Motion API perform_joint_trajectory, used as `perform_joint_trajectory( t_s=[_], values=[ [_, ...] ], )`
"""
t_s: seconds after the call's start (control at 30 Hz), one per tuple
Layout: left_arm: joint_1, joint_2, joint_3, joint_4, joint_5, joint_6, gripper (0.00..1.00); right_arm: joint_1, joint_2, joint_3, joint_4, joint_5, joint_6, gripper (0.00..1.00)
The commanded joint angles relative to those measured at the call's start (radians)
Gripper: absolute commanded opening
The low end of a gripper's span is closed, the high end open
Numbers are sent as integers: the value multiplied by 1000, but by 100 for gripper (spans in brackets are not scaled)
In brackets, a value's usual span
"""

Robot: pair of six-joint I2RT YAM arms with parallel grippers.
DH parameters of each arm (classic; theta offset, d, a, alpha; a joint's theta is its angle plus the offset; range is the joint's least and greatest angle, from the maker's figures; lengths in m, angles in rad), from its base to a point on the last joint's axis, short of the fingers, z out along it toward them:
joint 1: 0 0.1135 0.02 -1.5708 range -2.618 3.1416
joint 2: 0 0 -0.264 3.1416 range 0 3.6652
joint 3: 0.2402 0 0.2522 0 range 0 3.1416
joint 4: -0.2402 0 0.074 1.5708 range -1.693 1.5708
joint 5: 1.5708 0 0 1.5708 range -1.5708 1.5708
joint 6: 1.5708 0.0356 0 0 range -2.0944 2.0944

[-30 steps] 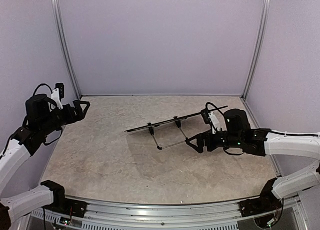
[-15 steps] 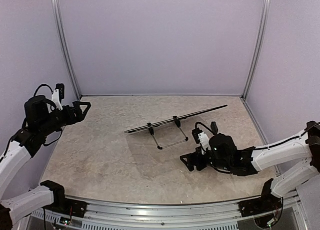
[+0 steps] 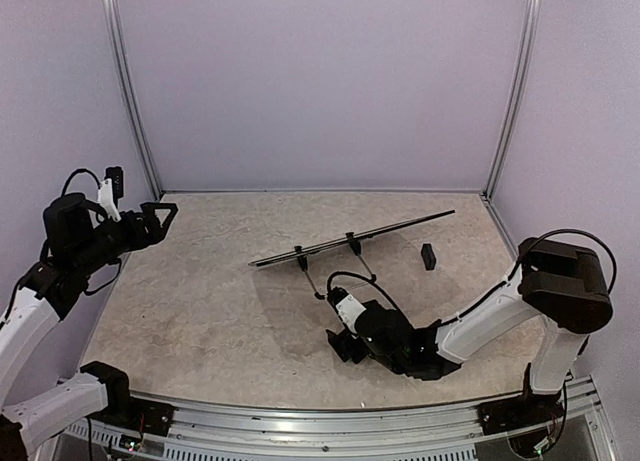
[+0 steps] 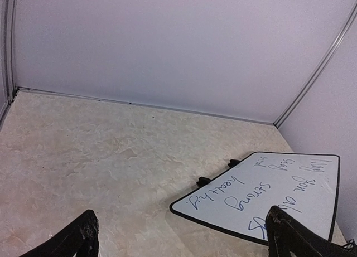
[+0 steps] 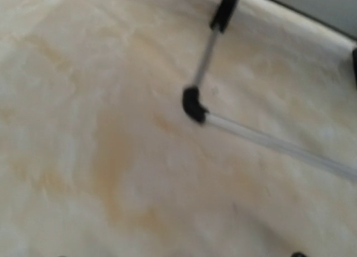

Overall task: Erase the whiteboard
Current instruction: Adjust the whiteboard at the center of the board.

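The whiteboard (image 3: 350,238) stands tilted on its wire stand (image 3: 340,276) in the middle of the table, seen almost edge-on from above. In the left wrist view its white face (image 4: 268,195) carries blue handwriting. My left gripper (image 3: 165,218) is raised at the far left, well away from the board. It is open, with fingertips (image 4: 85,234) wide apart and nothing between them. My right gripper (image 3: 340,343) is low over the table in front of the stand. Its blurred view shows the stand's leg (image 5: 194,103) and only one fingertip (image 5: 298,255) at the bottom edge, with nothing between its fingers.
A small black eraser block (image 3: 428,256) lies on the table right of the stand, behind the right arm. Grey walls with metal corner posts (image 3: 130,101) close in the table. The arm bases and a metal rail (image 3: 320,421) run along the near edge.
My right arm has swung from beside the board's right end forward and left, down to the table near the front. The eraser block now shows. The left arm has hardly moved.
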Motion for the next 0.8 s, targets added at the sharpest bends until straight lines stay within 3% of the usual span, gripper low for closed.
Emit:
perform_joint_trajectory(
  t_s=[0.0,0.33,0.77],
  values=[
    [13,-18,-8,17,-22,-4,99,15,104,117,65,118,-99,81],
    [18,-27,-8,10,-44,-3,99,5,319,396,-64,226,-190,76],
    [25,-35,-7,6,-64,-4,99,-74,389,502,-312,276,89,78]
  ],
)
